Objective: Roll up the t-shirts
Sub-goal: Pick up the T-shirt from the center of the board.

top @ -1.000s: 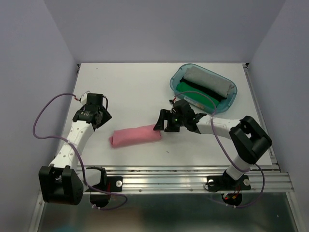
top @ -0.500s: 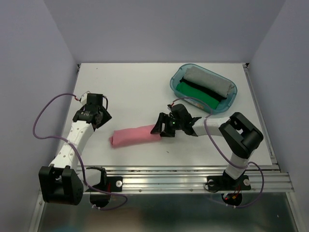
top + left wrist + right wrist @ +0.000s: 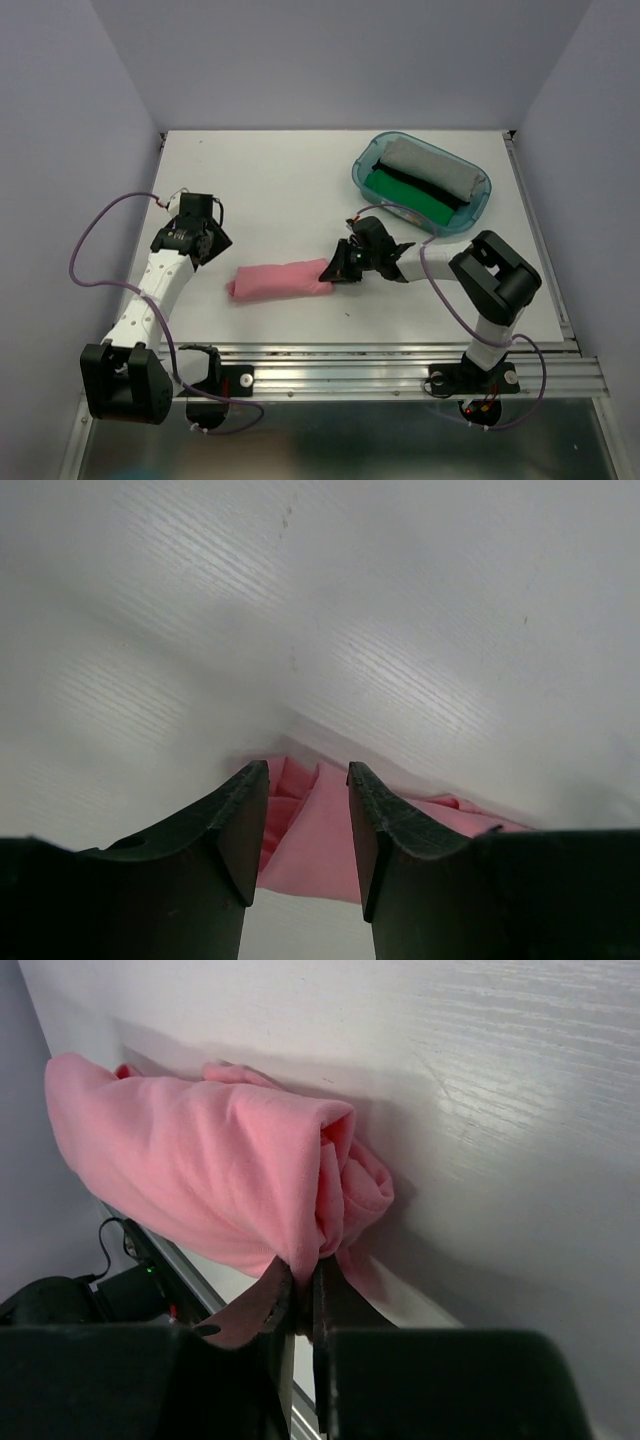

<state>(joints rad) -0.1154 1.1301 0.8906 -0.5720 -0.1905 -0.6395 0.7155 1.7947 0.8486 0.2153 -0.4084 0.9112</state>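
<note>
Near front of table [image 3: 280, 190], centre: 1 pink t-shirt [image 3: 278, 281], rolled, lying crosswise. R gripper [image 3: 337, 269]: I see its jaws pinched tight on a fold at the roll's R end. L gripper [image 3: 203, 236]: jaws approx half apart, holding nothing, just off the roll's L end. Far R: 1 teal tub [image 3: 357, 172] w/ 1 green roll [image 3: 400, 190] beside 1 grey roll [image 3: 432, 166] inside.

We see bright, even light; the surface [image 3: 420, 610] ahead of the left gripper [image 3: 308, 780] gleams softly, its fingers [image 3: 240, 830] slightly blurred.
</note>
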